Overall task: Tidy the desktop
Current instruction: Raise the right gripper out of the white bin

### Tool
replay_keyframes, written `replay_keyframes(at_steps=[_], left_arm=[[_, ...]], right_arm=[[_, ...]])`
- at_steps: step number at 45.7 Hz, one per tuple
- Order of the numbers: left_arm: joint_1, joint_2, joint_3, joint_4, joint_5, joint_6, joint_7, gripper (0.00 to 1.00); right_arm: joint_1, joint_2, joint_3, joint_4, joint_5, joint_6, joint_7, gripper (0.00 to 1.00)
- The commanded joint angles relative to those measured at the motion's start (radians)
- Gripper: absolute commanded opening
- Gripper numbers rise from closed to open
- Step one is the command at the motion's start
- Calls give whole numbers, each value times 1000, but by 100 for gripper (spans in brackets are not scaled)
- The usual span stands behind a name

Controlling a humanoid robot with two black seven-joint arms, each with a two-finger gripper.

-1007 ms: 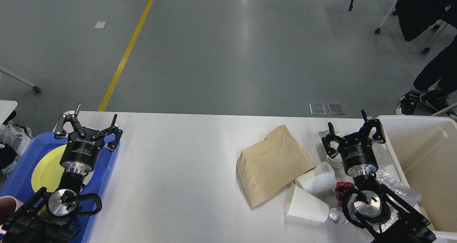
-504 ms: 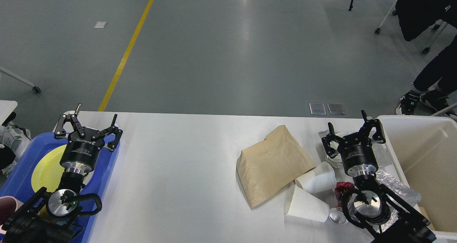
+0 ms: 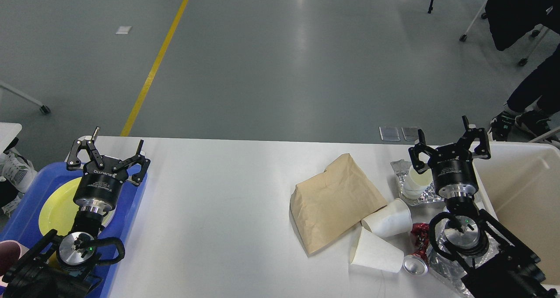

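Right fingers [image 3: 450, 138] shifted toward far edge, spread, empty, above desktop [image 3: 218, 201], left [image 3: 107, 149] unmoved, also spread and empty

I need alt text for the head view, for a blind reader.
A white rectangular desktop holds a brown paper bag and two tipped white paper cups at right; the open right gripper hovers beside a cream plastic bin, the open left gripper over a blue tray.

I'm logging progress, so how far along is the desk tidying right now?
Barely started. Both the left gripper and right gripper are open and empty. The paper bag, two paper cups, the can and foil wrappers all remain on the desktop.
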Motion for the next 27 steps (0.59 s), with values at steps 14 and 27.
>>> replay_keyframes(at_steps=[14,27], left_arm=[[1,0,0,0,0,0,0,96],[1,0,0,0,0,-1,2,96]], right_arm=[[-9,-40,-11,-3,1,13,0,100],[-17,-6,-37,-8,-1,4,2,100]])
